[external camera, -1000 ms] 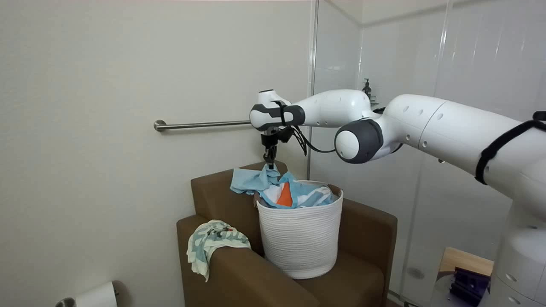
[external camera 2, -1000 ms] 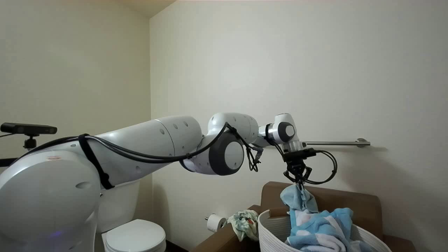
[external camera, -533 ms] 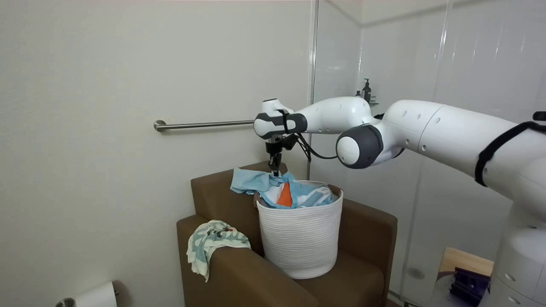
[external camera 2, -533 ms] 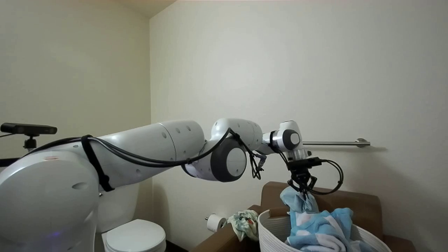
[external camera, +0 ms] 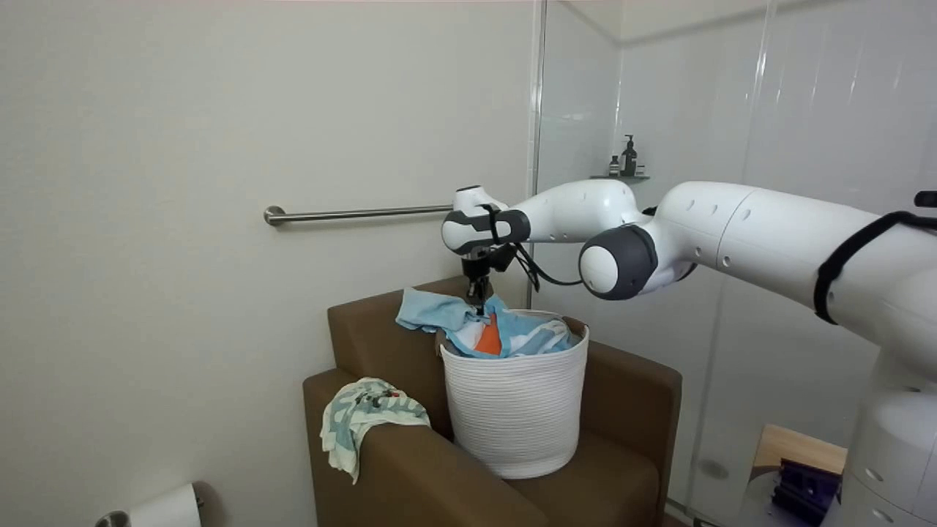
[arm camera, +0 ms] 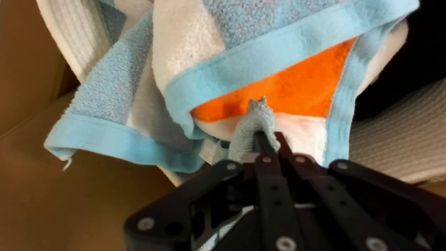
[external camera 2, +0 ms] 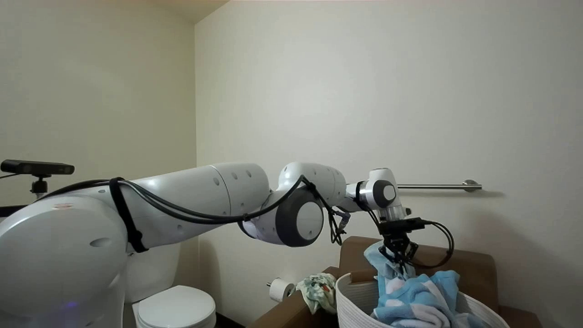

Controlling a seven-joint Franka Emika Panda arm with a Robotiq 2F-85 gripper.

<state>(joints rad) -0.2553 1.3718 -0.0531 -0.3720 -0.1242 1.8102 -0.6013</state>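
"Jaws pressed together, from where I'm standing, pinching a grey-blue fold of terry cloth (arm camera: 256,118) between their tips."

"How far along is it? Take it left to right."

"Past the white toilet-paper roll (external camera: 168,506), a cream-and-green printed cloth (external camera: 373,410) is slung over the side of a brown upholstered armchair (external camera: 439,468). I'd count that one as not taken up."

"And next along?"

"Limp pale blue cloth (external camera: 432,309), sticking out beyond the rim of a round white woven basket (external camera: 516,417) that stands upright on the seat. I can't tell whether it's one piece with the towel inside."

"Which towel?"

"That blue-and-white terry towel (external camera 2: 423,294) with the orange patch (external camera: 489,337), bunched in the basket's mouth. What I can see mostly lies within the rim, though one corner pokes out. The pinched fold is right beside that patch."

"So the grip's made."

"I'd say so. Letting go isn't done, and the pale part is neither lifted clear nor tucked in."

"Further right?"

"One dark pump bottle (external camera: 629,157), well apart from the cloths."
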